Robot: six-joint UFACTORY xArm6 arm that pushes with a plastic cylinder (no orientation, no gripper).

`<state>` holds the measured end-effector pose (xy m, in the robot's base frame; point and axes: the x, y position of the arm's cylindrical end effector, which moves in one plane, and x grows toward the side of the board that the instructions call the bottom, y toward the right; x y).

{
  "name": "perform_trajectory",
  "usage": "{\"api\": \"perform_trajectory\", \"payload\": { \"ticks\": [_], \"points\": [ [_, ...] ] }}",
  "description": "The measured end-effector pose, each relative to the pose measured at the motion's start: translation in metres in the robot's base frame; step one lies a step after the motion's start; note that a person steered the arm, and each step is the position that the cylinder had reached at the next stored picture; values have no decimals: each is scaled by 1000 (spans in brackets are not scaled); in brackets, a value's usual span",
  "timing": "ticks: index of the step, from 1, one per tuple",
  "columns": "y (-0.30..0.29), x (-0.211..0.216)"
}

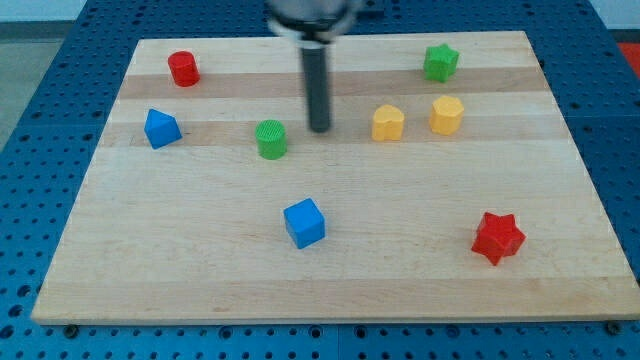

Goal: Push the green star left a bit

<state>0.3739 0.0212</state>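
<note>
Green star (440, 62): upper right of the frame, near the top edge of the wooden board (200, 270), standing alone. Yellow blocks, two: one (447, 115) just below the star, the other (388, 123) beside it toward the view's left; shapes not clear. My tip (319, 129): end of a dark upright rod with no jaws to open or close, upper centre of the frame, well apart from the star on its left, between the second yellow block and the green cylinder (271, 139). Red cylinder (183, 68): upper left. Blue block (161, 129): left, angular. Blue cube (304, 223): lower centre. Red star (498, 238): lower right.
</note>
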Motion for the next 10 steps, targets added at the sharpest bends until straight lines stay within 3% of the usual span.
{"api": "perform_trajectory", "payload": {
  "ticks": [1, 3, 4, 7, 9, 10],
  "points": [
    [76, -42],
    [190, -69],
    [139, -97],
    [158, -134],
    [14, -136],
    [50, -132]
  ]
}}
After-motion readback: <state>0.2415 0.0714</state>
